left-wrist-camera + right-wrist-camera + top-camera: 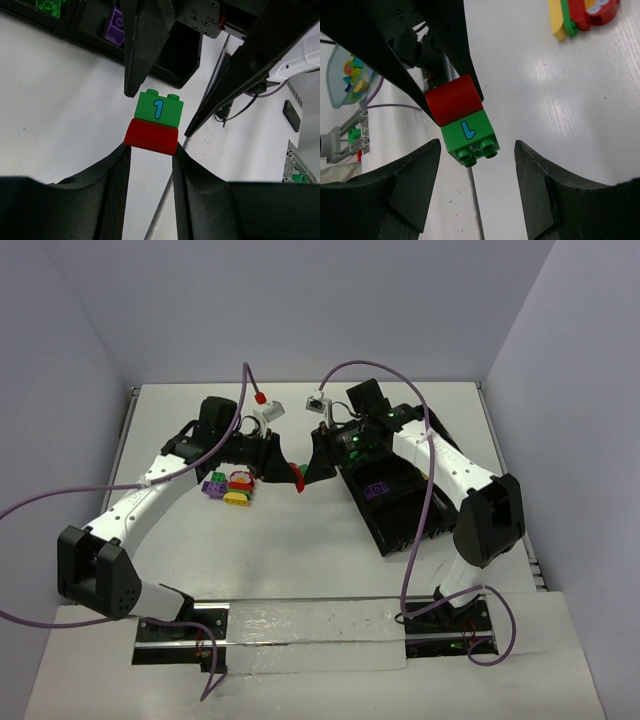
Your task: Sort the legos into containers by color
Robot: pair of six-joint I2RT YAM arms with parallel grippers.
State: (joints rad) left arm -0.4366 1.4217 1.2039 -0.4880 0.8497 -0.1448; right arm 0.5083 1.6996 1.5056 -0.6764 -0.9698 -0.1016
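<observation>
My left gripper (150, 149) is shut on a red brick (151, 136) that has a green brick marked "1" (159, 107) stuck to it. It holds the pair above the table, left of the black divided tray (400, 525). My right gripper (477, 155) is open, a finger on each side of the green brick (468, 135) without touching it. The pair shows between both grippers in the top view (297, 478). Several loose legos (228, 488) lie in a pile under the left arm. A purple brick (377, 491) lies in the tray, and a green brick (48, 6) in another compartment.
Purple cables (60, 498) loop over both arms. The pile also shows at the top right of the right wrist view (580, 15). A clear bin of coloured pieces (350, 75) stands off the table. Walls close in at the back and sides.
</observation>
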